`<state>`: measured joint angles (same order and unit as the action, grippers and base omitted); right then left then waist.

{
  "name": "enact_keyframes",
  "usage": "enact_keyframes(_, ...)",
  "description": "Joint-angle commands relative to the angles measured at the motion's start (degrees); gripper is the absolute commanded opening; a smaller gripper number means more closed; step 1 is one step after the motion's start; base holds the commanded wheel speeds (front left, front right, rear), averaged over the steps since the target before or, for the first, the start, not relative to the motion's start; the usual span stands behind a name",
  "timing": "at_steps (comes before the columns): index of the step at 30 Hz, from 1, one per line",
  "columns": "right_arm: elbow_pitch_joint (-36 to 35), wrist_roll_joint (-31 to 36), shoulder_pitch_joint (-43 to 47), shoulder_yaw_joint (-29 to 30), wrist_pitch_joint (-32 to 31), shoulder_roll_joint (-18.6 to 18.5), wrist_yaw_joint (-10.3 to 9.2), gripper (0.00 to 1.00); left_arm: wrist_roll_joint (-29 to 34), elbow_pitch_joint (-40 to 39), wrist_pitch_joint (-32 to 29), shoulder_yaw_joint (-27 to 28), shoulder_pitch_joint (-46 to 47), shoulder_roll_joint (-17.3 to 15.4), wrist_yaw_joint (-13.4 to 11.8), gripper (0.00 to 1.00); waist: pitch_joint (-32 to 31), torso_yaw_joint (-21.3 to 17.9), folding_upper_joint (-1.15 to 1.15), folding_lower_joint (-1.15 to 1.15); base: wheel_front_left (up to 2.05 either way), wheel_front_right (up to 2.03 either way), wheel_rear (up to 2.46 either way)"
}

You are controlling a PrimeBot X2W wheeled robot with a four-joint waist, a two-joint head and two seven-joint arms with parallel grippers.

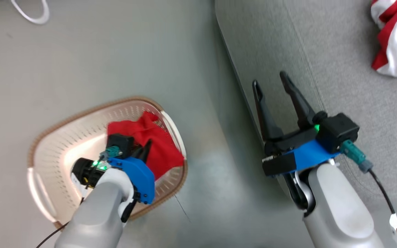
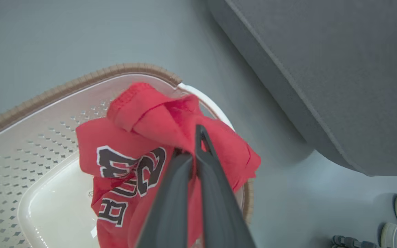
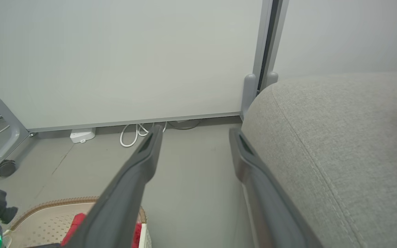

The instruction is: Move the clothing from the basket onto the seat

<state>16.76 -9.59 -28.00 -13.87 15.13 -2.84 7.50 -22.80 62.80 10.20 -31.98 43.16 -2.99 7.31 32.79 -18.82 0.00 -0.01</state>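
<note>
Where the left hand (image 2: 189,140) reaches down into the basket (image 1: 68,118), its two dark fingers are clenched together on a fold of the red jersey (image 2: 126,165). The jersey is bunched against the basket's side nearest the seat, with part of it spilling over the brown rim. Its black-and-white lettering is crumpled and only partly readable. The cream, smooth bottom of the basket lies bare beside it. To the right, the right hand (image 1: 269,79) hangs released, its fingers spread wide apart and gripping nothing, just above the rounded front edge of the seat (image 1: 357,75). The basket stands on the grey floor (image 1: 115,51), near that edge but apart from it. Farther back on the seat cushion, well away from both hands, lies a second red-and-white garment (image 1: 395,38) in a loose heap. Beyond the basket, a white cable (image 3: 134,135) loops on the floor at the foot of a pale wall panel (image 3: 115,62).
</note>
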Motion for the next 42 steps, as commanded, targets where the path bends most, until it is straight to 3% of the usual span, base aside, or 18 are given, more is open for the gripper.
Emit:
enact_keyframes(1,0.4,0.2,1.0,0.2,0.0,-0.1,-0.02,1.00,-0.4,-0.3,0.3,-0.5,-1.1,-0.1,0.2,0.00,-7.0,4.5,0.00,0.01,0.00,0.00,0.00)
enact_keyframes(9,3.1,2.3,6.1,0.8,-2.1,-0.1,-0.02,1.00,-10.5,-9.0,0.1,-12.8,-1.8,0.1,0.2,0.00,-19.2,8.5,0.00,0.01,0.00,0.00,0.00)
enact_keyframes(16,2.0,3.0,10.6,1.9,-4.5,-0.1,-0.02,1.00,-15.3,-13.5,0.6,-20.2,2.1,0.0,0.2,0.00,-25.6,10.8,0.00,0.01,0.00,0.00,0.00)
enact_keyframes(30,0.3,3.2,15.0,0.5,-7.5,-0.1,-0.02,1.00,-25.2,-18.7,-1.6,-28.2,9.5,0.0,0.2,0.00,-32.3,11.9,0.00,0.01,0.00,0.00,0.00)
enact_keyframes(42,-1.1,3.1,16.7,0.0,-8.6,-0.1,-0.02,1.00,-29.1,-18.3,-0.3,-31.3,13.6,0.0,-0.1,0.00,-33.4,12.1,0.00,0.01,0.00,0.00,0.00)
